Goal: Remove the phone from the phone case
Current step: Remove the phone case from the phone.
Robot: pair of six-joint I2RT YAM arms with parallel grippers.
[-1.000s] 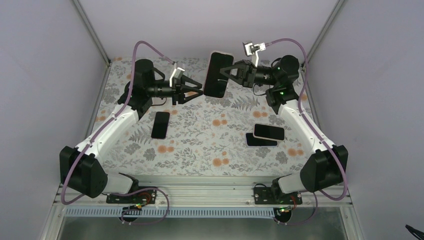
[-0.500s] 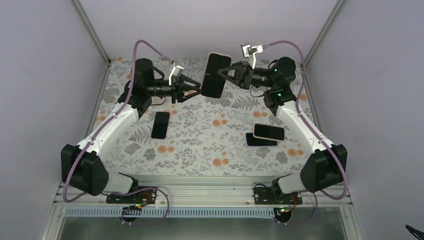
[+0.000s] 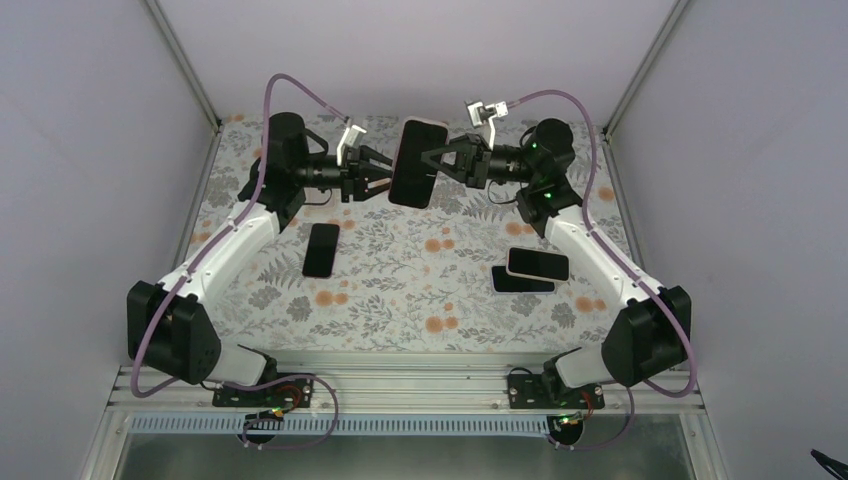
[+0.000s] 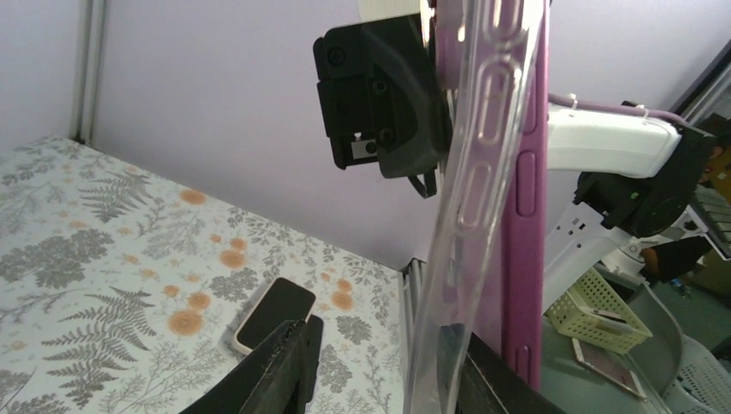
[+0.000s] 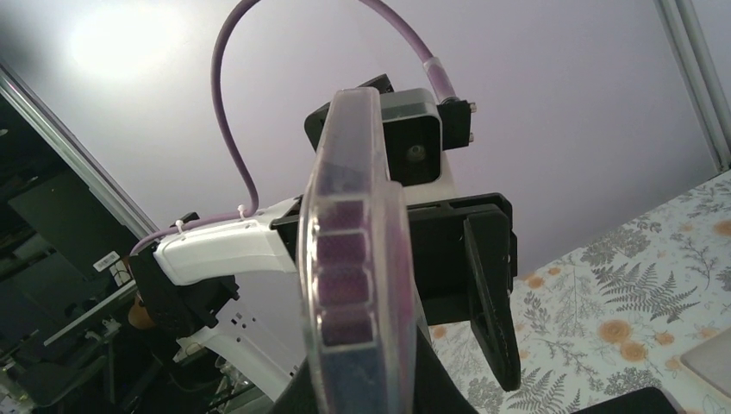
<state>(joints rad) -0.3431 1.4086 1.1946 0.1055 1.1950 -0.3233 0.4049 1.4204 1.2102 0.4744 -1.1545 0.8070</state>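
One clear-cased purple phone (image 3: 415, 165) in right gripper (image 3: 434, 163)

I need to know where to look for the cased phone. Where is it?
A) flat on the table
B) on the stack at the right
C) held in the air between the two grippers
C: the phone hangs above the table, the right gripper clamped on it and the left gripper open around its opposite edge.
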